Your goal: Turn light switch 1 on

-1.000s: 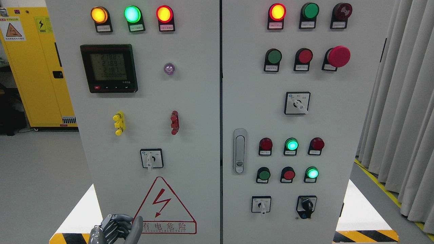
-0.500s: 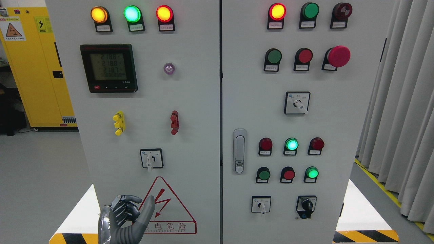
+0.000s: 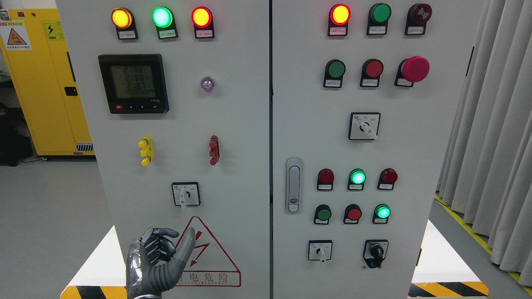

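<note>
Left robot hand (image 3: 160, 261) low before the cabinet's warning triangle (image 3: 203, 253); fingers curled, thumb out, gripping nothing; poised under rotary switch (image 3: 185, 194), likely target.

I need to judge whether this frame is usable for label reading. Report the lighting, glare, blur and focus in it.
Head view: even, soft lighting, no hard shadows on the grey cabinet door. Lit round indicator lamps bloom, washing out their centres. The black digital meter shows blurry digits. The small white labels under the buttons are too small to read. The grey left hand looks sharp, without motion smear.
</note>
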{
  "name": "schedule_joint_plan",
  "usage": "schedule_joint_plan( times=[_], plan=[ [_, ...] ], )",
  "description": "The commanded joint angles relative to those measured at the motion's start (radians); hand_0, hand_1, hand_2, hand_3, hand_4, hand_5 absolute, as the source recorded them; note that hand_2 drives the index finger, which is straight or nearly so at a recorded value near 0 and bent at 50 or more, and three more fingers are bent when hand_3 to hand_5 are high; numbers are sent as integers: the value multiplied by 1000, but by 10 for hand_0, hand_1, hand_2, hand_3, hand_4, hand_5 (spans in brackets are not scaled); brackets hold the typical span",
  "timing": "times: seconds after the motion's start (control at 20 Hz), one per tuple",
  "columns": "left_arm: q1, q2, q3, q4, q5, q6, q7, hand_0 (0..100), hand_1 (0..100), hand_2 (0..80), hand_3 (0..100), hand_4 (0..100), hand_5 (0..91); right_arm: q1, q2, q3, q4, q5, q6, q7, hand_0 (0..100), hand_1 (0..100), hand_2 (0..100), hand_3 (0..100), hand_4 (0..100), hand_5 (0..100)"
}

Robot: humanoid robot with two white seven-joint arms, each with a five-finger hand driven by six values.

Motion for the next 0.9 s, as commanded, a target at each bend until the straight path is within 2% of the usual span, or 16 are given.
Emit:
schedule_joint_plan(
  times=[0.0,0.4,0.85],
  plan=[
    [-41,-28,-9,-7,-52,42,-1,137,720,602,919,884,819,1,0,0,0,-29,1,-1,0,500,40,0,0,0],
    [-56,-32,0,-5,-55,52,13,167,724,602,921,887,825,0,0,0,0,-29,1,1,0,500,40,0,0,0],
    [-104,-38,3,1,-55,111,14,180,722,600,922,889,830,0,0,0,0,-29,1,-1,0,500,40,0,0,0]
  ],
)
